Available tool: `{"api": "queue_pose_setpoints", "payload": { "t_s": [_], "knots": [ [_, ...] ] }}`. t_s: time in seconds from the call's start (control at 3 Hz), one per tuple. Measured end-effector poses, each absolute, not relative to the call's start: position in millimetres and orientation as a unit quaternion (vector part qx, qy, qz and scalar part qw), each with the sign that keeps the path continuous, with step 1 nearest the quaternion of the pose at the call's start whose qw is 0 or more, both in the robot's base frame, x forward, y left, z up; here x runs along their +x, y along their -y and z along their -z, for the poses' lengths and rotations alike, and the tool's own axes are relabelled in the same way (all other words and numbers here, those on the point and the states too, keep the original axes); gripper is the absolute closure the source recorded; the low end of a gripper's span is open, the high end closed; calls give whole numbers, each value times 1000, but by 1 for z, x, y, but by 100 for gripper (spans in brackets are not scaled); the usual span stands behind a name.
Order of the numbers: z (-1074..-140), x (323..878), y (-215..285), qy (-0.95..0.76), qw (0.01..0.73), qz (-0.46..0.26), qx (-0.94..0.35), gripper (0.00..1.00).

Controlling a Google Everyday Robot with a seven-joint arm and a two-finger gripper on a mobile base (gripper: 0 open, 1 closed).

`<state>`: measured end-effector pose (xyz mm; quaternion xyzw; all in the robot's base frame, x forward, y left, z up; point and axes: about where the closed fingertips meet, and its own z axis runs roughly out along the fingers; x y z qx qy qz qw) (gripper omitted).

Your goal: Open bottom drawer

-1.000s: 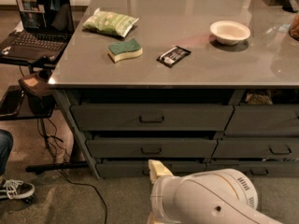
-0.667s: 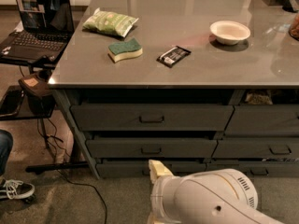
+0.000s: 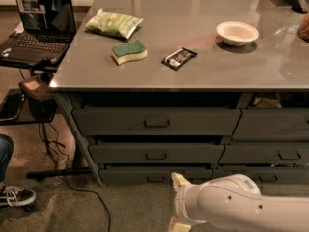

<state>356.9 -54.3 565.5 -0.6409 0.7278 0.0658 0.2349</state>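
Bottom drawer: lowest and slimmest of the left stack of 3 under the table, front flush with the frame, small loop handle at its centre. Gripper sits low in front of that stack, just right of the handle, on a white arm coming in from the lower right corner of the view. Its 2 cream fingertips stand well apart, 1 above the other, nothing held between them. The upper tip overlaps the lower edge of the drawer front; contact cannot be told. Above it are the middle drawer and top drawer, both with taller fronts. On the table: sponge and dark wrapper near the front edge, green bag toward the left edge, white bowl toward the right. Laptop stands open on a side stand off the left edge.
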Motion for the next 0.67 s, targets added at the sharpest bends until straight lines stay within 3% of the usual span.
{"api": "queue_pose_setpoints", "payload": {
  "t_s": [0.33,0.67],
  "knots": [
    [-518,395,90,-736,206,-41,-644,0],
    [-516,392,84,-736,213,-51,-640,0]
  ]
}}
